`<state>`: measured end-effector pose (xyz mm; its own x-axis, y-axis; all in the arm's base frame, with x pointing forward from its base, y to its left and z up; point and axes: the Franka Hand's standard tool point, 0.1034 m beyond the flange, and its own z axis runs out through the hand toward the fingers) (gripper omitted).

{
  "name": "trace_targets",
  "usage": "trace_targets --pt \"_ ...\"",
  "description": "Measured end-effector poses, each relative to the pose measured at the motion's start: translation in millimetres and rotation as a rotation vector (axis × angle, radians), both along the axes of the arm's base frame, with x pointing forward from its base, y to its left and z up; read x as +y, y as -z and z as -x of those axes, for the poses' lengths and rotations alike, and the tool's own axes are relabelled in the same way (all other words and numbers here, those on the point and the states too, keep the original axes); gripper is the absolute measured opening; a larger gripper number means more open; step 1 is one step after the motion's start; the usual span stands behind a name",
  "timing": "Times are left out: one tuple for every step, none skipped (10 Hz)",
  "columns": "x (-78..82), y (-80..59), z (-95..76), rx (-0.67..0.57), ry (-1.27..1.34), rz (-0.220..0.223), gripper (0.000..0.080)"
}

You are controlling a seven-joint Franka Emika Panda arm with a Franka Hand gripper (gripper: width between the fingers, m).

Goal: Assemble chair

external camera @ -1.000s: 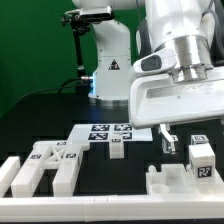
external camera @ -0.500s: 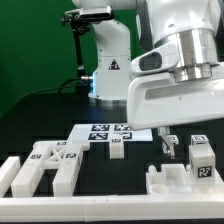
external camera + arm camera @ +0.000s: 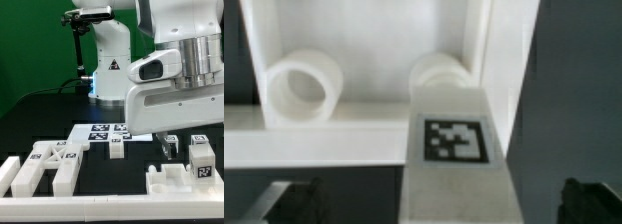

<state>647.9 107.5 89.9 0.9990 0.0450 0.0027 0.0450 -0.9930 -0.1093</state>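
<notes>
The chair lies in loose white tagged parts on the dark table. Two frame pieces [image 3: 45, 165] lie at the exterior view's left and a small cube [image 3: 116, 150] stands in the middle. A tagged block [image 3: 200, 156] and a low notched slab [image 3: 170, 182] are at the right. My gripper [image 3: 168, 144] hangs just above the slab, beside the block. In the wrist view a long white bar with a tag [image 3: 455, 140] runs between my fingers [image 3: 287, 200]. There are dark gaps on both sides of it. The gripper [image 3: 438, 205] is open and holds nothing.
The marker board [image 3: 108, 131] lies flat behind the small cube. A low white rail [image 3: 8, 172] borders the exterior view's bottom edge. The robot base [image 3: 108, 65] stands at the back. In the wrist view a white frame with two rounded openings [image 3: 304, 90] lies beyond the bar.
The arm's wrist has turned almost in place. The fingers stay over the slab. No part has moved.
</notes>
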Motion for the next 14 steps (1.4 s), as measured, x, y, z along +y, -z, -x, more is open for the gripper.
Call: trace_targets --pt "-2.9 -0.6 -1.3 0.093 0.013 0.001 0.0649" --pt "1.8 0.0 -10.4 0.143 0.028 0.000 0.0649" --pt "3.3 2.1 -17.1 0.120 0.039 -0.001 0.0649" --pt "3.2 3.3 -16.6 0.123 0.050 0.000 0.0612" --pt "2.9 3.1 -16.7 0.123 0.051 0.000 0.0612" --pt "2.9 3.4 -16.5 0.126 0.071 0.001 0.0407" --pt "2.8 3.6 -16.5 0.126 0.069 0.001 0.0407" --pt "2.9 3.6 -16.5 0.126 0.075 0.001 0.0286" --pt "3.3 3.6 -16.4 0.136 0.161 0.006 0.0286" --pt "3.4 3.6 -16.4 0.143 0.227 0.010 0.0286" --pt "3.5 4.0 -16.2 0.145 0.255 0.012 0.0286" --pt "3.8 4.2 -15.9 0.130 0.404 0.017 0.0286" --pt "3.8 4.2 -13.7 0.131 0.557 0.023 0.0286" --pt "4.3 3.9 -13.0 0.138 0.680 0.029 0.0286"
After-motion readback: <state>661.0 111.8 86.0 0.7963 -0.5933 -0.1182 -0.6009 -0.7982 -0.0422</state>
